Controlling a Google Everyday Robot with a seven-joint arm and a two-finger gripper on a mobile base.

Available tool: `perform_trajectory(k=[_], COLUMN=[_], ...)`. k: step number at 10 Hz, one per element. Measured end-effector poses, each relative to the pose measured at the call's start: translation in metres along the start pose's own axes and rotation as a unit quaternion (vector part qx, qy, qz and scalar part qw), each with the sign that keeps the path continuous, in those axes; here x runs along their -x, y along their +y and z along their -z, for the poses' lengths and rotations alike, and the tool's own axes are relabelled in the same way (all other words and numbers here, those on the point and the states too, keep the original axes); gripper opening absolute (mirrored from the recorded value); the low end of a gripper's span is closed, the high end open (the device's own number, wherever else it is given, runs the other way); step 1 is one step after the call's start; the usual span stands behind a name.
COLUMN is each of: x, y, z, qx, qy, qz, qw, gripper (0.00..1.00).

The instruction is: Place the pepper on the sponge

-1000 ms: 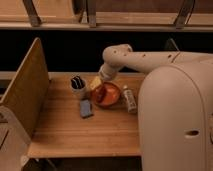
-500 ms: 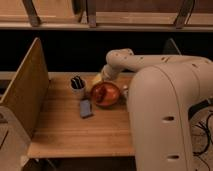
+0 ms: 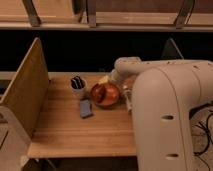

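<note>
My gripper (image 3: 103, 86) is down over the right rim of the round orange bowl (image 3: 111, 98), which is near the middle of the light wooden bench (image 3: 75, 135), toward its far edge. Can't tell if the gripper is spread or pinching anything; my white arm (image 3: 131, 67) blocks it. The small reddish-orange pepper (image 3: 98, 93) shows as a darker red lump in the left part of the bowl, left of the gripper. The flat blue-grey rectangular sponge (image 3: 86, 108) lies bare, just off the bowl's front-left. The white cup with dark utensils (image 3: 77, 86) is just behind the sponge. A tall wooden panel (image 3: 25, 95) runs along the left edge.
</note>
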Motion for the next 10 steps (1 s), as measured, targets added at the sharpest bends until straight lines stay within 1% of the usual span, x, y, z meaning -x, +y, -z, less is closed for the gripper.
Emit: perform_trajectory(k=[2,4,5,8,10], x=[-0.004,-0.012,-0.014,-0.021,-0.03], y=[0.005,0.015,0.017,0.014,0.012], z=[-0.004,-0.02,-0.025,-0.042,-0.058], qx=[0.002,0.007,0.008,0.008,0.006], qy=[0.007,0.028,0.034,0.056,0.076], qz=[0.002,0.005,0.003,-0.01,-0.016], qw=[1.0,0.9996,0.9994,0.9984,0.997], gripper=[0.8,0.8,0.8,0.8,0.8])
